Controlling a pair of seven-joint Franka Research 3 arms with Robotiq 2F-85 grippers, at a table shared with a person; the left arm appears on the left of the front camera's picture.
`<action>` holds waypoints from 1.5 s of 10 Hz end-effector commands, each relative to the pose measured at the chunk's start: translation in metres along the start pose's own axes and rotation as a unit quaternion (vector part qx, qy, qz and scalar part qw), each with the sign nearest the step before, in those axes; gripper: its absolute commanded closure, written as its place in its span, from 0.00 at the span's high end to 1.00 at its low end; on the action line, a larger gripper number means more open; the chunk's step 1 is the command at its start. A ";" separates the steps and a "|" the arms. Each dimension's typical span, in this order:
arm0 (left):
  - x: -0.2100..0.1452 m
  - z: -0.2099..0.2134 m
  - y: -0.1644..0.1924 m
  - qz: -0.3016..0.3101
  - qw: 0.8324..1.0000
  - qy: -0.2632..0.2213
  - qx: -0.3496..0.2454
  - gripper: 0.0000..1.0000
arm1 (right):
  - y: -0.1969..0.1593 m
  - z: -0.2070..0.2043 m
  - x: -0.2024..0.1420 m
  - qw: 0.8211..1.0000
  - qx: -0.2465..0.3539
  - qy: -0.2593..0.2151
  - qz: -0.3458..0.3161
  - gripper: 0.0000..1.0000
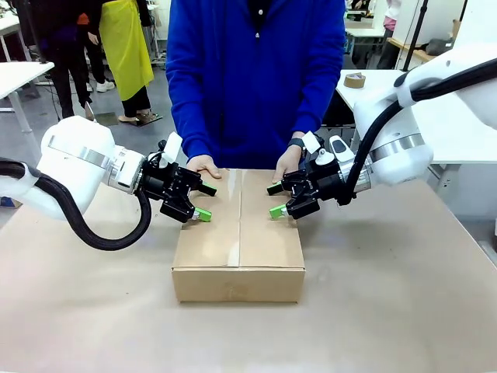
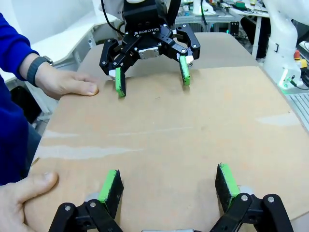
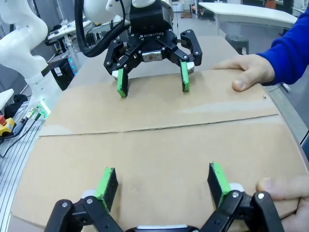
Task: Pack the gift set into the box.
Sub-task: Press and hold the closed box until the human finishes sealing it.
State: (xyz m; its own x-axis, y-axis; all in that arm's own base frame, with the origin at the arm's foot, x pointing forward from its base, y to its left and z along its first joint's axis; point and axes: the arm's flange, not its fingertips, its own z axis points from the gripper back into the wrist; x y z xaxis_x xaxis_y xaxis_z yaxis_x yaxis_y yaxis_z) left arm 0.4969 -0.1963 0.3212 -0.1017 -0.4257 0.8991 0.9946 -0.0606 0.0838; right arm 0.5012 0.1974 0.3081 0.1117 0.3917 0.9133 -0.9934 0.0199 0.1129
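Nearest the front camera lies the bare brown surface (image 1: 388, 311). On it, midway between the two arms, stands the box (image 1: 238, 233), a brown cardboard carton with its top flaps folded down flat. Its centre seam (image 1: 240, 217) runs away from the camera toward the person (image 1: 256, 70) in a blue top at the far side. The left gripper (image 1: 206, 202) reaches in over the far part of the left flap, its jaws spread wide with nothing between them. The right gripper (image 1: 275, 200) mirrors it over the right flap, its jaws likewise spread and empty. The lower green pad of each gripper sits at or just above the cardboard, and whether it touches cannot be told. The person's hand on the left flap (image 1: 203, 165) lies flat at the far edge of the box top, just behind the left gripper. The hand on the right flap (image 1: 289, 162), with a dark watch (image 1: 296, 143) at its wrist, lies just behind the right gripper. In the left wrist view that arm's own two pads (image 2: 111, 186) stand well apart over the cardboard, facing the right gripper across the seam. The right wrist view gives the same from the other side, its own pads (image 3: 107, 182) wide apart and the left gripper opposite. There the person's fingertips press the flap edges beside both grippers.
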 end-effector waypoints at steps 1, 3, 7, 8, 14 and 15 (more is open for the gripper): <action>-0.002 -0.001 -0.001 -0.006 1.000 -0.001 0.000 1.00 | 0.000 0.000 -0.003 1.000 -0.001 -0.001 -0.005 1.00; -0.002 -0.001 -0.001 -0.006 1.000 -0.001 0.000 1.00 | 0.000 0.000 -0.003 1.000 -0.001 -0.001 -0.005 1.00; -0.002 -0.001 -0.001 -0.006 1.000 -0.001 0.000 1.00 | 0.000 0.000 -0.003 1.000 -0.001 -0.001 -0.005 1.00; -0.002 -0.001 -0.001 -0.006 1.000 -0.001 0.000 1.00 | 0.000 0.000 -0.003 1.000 -0.001 -0.001 -0.005 1.00; -0.002 -0.001 -0.001 -0.006 1.000 -0.001 0.000 1.00 | 0.000 0.000 -0.003 1.000 -0.001 -0.001 -0.005 1.00; -0.002 -0.001 -0.001 -0.006 1.000 -0.001 0.000 1.00 | 0.000 0.000 -0.003 1.000 -0.001 -0.001 -0.005 1.00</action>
State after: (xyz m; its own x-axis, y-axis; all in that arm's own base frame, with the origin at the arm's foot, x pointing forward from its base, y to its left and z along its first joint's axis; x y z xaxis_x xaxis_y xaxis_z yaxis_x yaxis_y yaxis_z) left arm 0.4970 -0.1963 0.3214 -0.1020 -0.4253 0.8993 0.9946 -0.0606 0.0841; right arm 0.5012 0.1974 0.3083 0.1116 0.3908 0.9137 -0.9934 0.0197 0.1130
